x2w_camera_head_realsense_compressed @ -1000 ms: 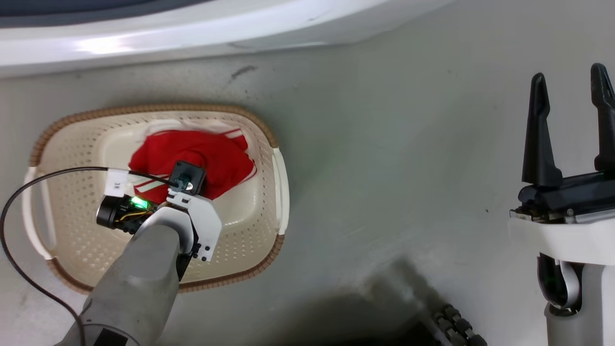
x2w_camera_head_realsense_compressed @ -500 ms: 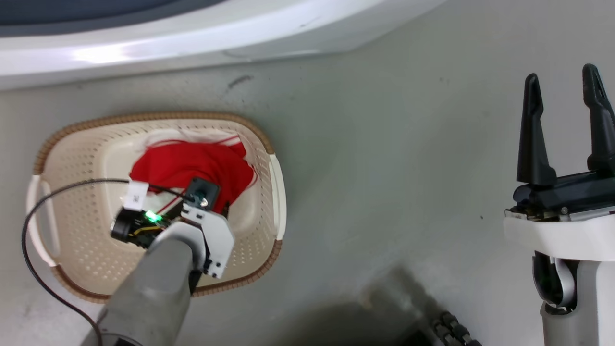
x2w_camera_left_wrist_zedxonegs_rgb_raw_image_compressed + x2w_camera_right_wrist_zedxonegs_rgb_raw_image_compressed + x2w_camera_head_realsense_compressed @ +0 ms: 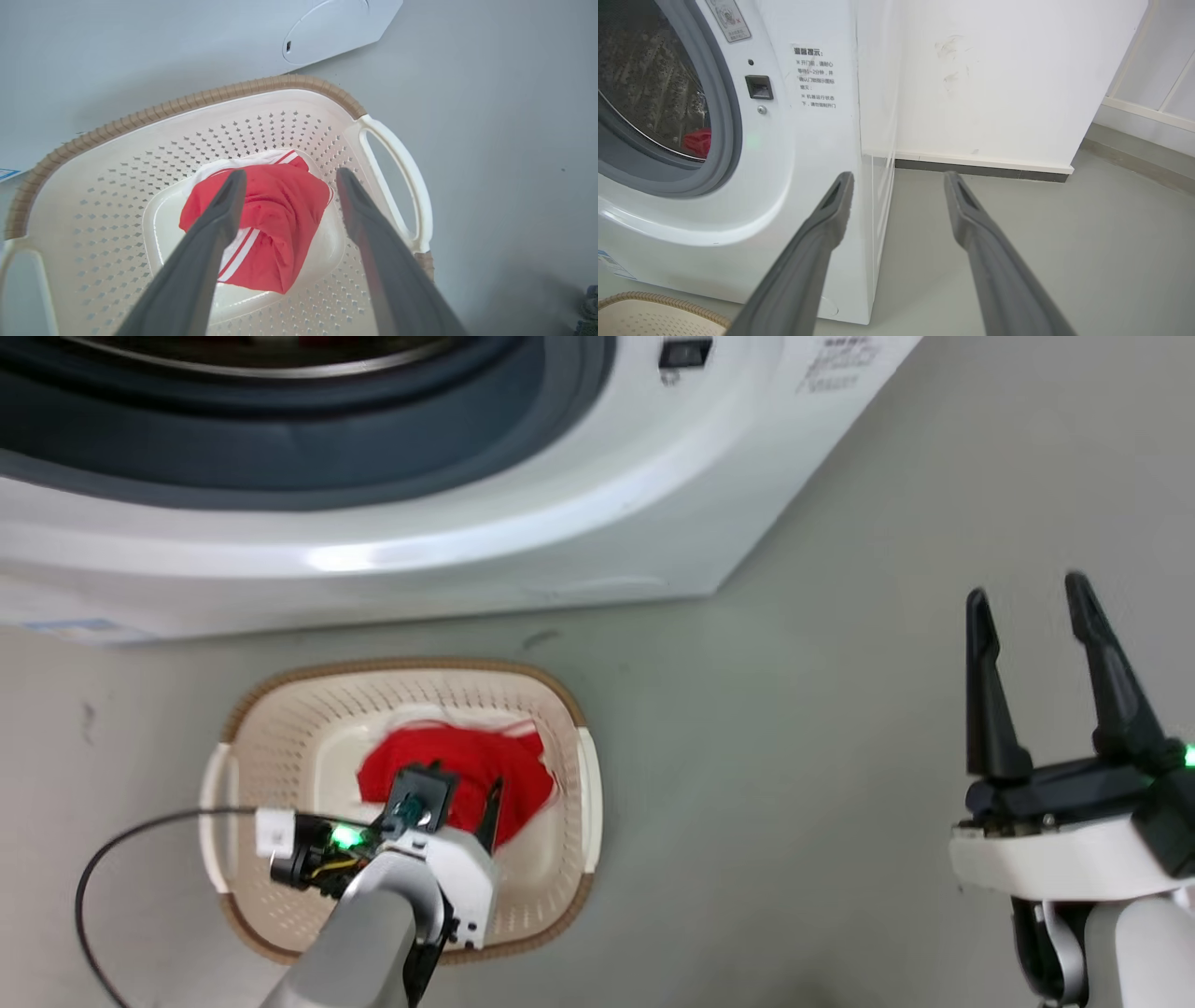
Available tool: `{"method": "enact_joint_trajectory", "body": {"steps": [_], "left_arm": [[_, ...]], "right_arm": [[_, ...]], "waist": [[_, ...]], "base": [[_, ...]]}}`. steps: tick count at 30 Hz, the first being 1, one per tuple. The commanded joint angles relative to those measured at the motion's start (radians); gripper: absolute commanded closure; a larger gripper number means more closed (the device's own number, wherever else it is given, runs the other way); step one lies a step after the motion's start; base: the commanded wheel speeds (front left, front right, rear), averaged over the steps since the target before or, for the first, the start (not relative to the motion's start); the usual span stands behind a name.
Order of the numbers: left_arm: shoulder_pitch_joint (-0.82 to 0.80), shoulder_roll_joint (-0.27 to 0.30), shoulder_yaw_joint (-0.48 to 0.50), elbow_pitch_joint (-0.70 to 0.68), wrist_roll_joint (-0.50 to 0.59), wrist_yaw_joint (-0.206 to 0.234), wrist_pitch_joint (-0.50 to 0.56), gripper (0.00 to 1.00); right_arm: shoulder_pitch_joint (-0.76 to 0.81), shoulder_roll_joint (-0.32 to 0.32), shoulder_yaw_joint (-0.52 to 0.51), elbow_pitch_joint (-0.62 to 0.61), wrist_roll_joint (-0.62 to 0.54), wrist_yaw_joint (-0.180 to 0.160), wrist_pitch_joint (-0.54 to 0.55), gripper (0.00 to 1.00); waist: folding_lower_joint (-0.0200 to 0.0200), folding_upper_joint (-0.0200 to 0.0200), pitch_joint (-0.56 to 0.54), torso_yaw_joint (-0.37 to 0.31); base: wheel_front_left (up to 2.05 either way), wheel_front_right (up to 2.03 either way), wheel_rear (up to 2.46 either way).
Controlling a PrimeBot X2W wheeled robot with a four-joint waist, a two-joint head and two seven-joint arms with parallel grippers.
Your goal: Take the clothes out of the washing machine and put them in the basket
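The clothes [image 3: 509, 773] are a red garment with white striped trim, lying bunched on the bottom of the cream basket [image 3: 401, 665] on the floor before the washing machine [image 3: 485, 546]. My left gripper [image 3: 467, 795] hangs open just above the garment [image 3: 275, 219] with nothing between its fingers; in the left wrist view the gripper [image 3: 289, 173] straddles the cloth inside the basket [image 3: 187, 100]. Over bare floor to the right, my right gripper [image 3: 1027, 590] stands open and empty. Its wrist view faces the washing machine [image 3: 808, 140], where another red piece [image 3: 697, 142] lies in the drum.
A black cable [image 3: 121, 835] loops from my left wrist over the basket's left handle. Grey floor [image 3: 794, 756] spreads to the right of the basket. A white wall with a dark skirting board [image 3: 980, 169] stands beside the washer. A basket corner [image 3: 644, 317] shows low in the right wrist view.
The head camera has tilted up, bringing the washer's porthole into view and shifting the basket down and right. My left gripper has drawn back a little over the garment. The right gripper stays open.
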Motion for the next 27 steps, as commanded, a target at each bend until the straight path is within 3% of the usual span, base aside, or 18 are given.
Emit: {"method": "enact_joint_trajectory", "body": {"steps": [1,11,27], "left_arm": [[0.019,0.003,0.014,-0.034,0.008,0.009,-0.002,0.00],[0.254,-0.005,0.183,-0.364,0.061,0.069,-0.002,0.00],[0.525,-0.087,0.452,-0.825,0.175,0.107,-0.002,0.00]], "right_arm": [[0.019,0.001,-0.001,0.004,-0.004,-0.001,-0.002,0.00],[0.108,0.001,0.006,0.021,-0.026,-0.001,-0.002,0.00],[0.226,0.001,0.023,0.031,-0.029,-0.001,-0.002,0.00]], "waist": [[0.0001,0.0000,-0.077,0.035],[0.0001,0.0000,-0.251,0.068],[0.0001,0.0000,-0.415,0.090]], "base": [[0.00,0.00,0.00],[0.00,0.00,0.00],[0.00,0.00,0.00]]}}
